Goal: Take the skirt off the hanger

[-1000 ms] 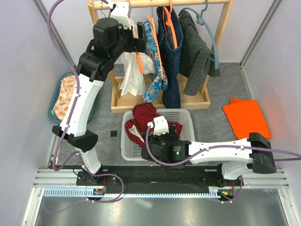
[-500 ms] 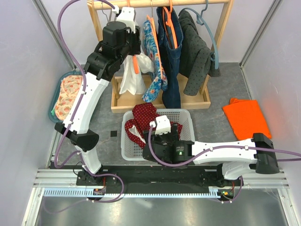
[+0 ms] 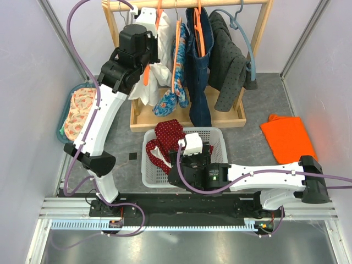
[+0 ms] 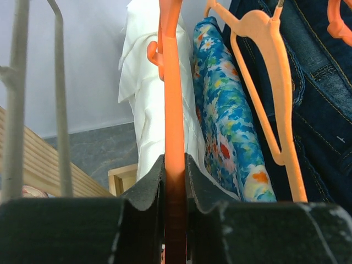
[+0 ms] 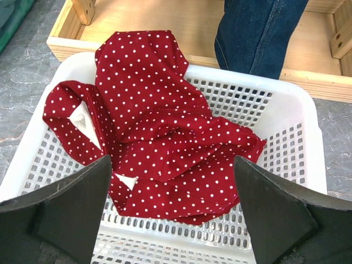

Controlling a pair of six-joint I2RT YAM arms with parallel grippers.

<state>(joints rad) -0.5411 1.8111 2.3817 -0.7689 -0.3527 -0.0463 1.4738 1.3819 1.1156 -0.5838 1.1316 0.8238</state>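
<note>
A white skirt [image 3: 159, 71] hangs from an orange hanger [image 3: 147, 74] at the left end of the wooden rack [image 3: 231, 3]. My left gripper [image 3: 154, 52] is raised beside it and shut on the hanger. In the left wrist view the orange hanger [image 4: 173, 110] runs straight up between the closed jaws of my left gripper [image 4: 175, 165], with the white skirt [image 4: 140, 93] just behind it. My right gripper [image 5: 171, 160] hovers open over a red polka-dot cloth [image 5: 165, 137] in the white basket [image 5: 258, 93], holding nothing.
A blue floral garment [image 3: 171, 96] on a pale orange hanger, dark jeans [image 3: 198, 66] and a dark dotted top [image 3: 228, 60] hang to the right on the same rack. An orange cloth [image 3: 289, 137] lies on the floor at right. A teal basket [image 3: 69, 107] stands at left.
My left gripper has gone from open to shut on the orange hanger. The hanger and the white and floral garments have swung left under the rail. The right arm rose slightly.
</note>
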